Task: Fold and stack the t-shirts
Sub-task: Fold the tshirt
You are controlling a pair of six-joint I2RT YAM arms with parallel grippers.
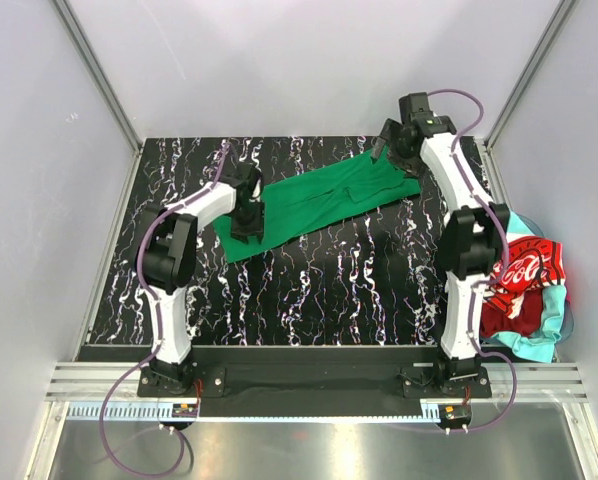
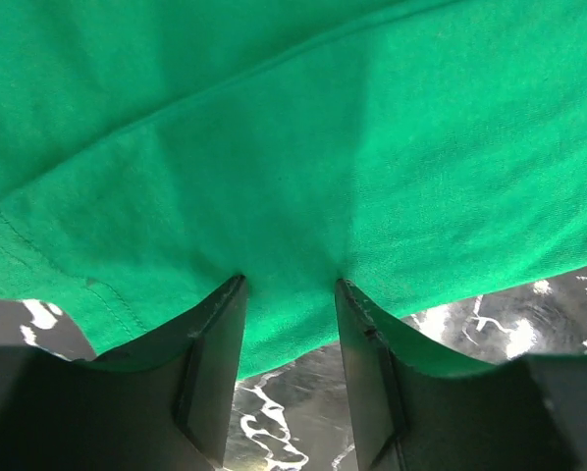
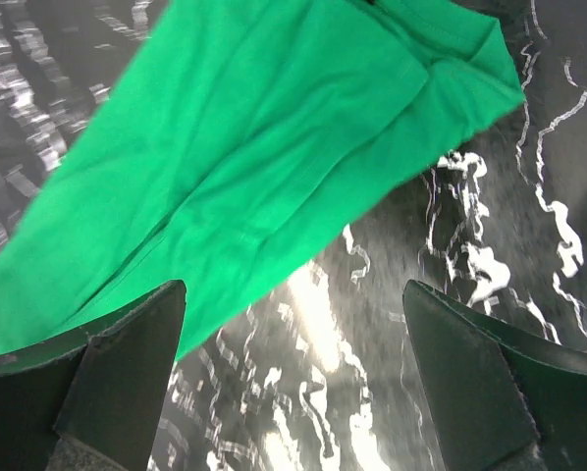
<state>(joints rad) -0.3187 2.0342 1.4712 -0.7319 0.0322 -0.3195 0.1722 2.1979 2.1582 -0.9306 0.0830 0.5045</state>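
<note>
A bright green t-shirt [image 1: 329, 200] lies stretched out diagonally across the black marbled table [image 1: 309, 290]. My left gripper [image 1: 247, 222] is down at the shirt's lower left end. In the left wrist view its fingers [image 2: 220, 334] stand partly apart with their tips against the green cloth [image 2: 293, 147], and the hem runs flat across the gap, unpinched. My right gripper [image 1: 387, 148] is at the shirt's far right end. It stands wide open [image 3: 293, 289] over bare table beside the cloth's edge [image 3: 244, 147], holding nothing. A red Coca-Cola t-shirt [image 1: 524, 275] and a turquoise one [image 1: 539, 335] lie heaped off to the right.
The heap of shirts sits past the table's right edge, next to the right arm's base. White walls and aluminium posts [image 1: 99, 90] enclose the table on three sides. A metal rail [image 1: 309, 375] runs along the near edge.
</note>
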